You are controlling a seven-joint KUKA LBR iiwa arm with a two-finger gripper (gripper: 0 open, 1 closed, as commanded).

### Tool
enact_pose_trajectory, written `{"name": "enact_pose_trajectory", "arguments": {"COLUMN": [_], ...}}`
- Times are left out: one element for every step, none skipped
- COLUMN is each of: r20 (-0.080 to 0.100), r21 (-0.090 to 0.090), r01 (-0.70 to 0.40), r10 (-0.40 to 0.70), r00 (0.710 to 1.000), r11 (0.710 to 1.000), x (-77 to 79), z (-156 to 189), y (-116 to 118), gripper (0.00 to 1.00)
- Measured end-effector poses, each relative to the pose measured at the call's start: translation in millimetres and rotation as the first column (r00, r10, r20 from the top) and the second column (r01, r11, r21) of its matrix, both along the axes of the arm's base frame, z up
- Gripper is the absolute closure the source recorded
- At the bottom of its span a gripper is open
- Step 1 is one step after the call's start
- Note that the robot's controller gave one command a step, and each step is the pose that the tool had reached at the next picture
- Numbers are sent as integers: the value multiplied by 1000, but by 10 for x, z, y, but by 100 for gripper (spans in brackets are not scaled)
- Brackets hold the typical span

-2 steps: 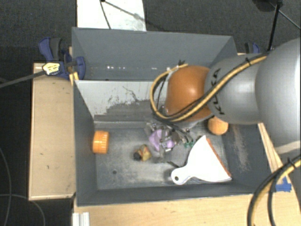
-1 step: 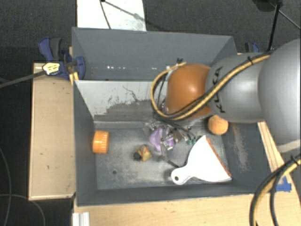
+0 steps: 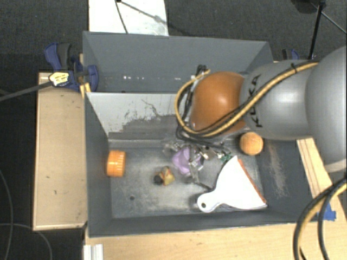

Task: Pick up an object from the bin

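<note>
Pincer: you see the pincer (image 3: 194,160) low in the middle of the bin, close over the floor, hanging under the rounded orange cover (image 3: 217,99) on the wrist.
Pincer state: you cannot tell from this angle whether it is released or clenched; the cover and the cables (image 3: 186,99) looped round it hide much of it.
Thing at the pincer: a small purple lump (image 3: 180,158) lies on the bin floor right against the pincer's left side in your view. Whether it is being grasped, you cannot tell.
Next nearest: a small brown and yellow piece (image 3: 164,176) lies just below and left of the purple lump, apart from it.
White scoop: a flat white scoop (image 3: 234,191) with an orange edge lies just to the lower right of the pincer, its stubby handle pointing towards the lower left.
Orange ball: an orange ball (image 3: 251,143) sits to the right of the pincer, beside the arm.
Orange cylinder: a short orange cylinder (image 3: 115,163) lies well apart, by the left wall.
Arm: the grey arm (image 3: 303,102) comes in from your right, over the bin's right rim.
Bin: the grey metal bin (image 3: 100,145) has a scuffed floor and holds these few scattered things.
</note>
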State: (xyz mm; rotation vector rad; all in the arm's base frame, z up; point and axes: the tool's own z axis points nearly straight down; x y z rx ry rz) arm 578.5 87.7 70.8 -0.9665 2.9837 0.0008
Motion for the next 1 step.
{"name": "enact_pose_trajectory", "arguments": {"r20": [2], "r21": [0], "r01": [-97], "r10": [97], "r00": [995], "r11": [995], "x": [49], "z": [3], "y": [-102], "gripper": [100]}}
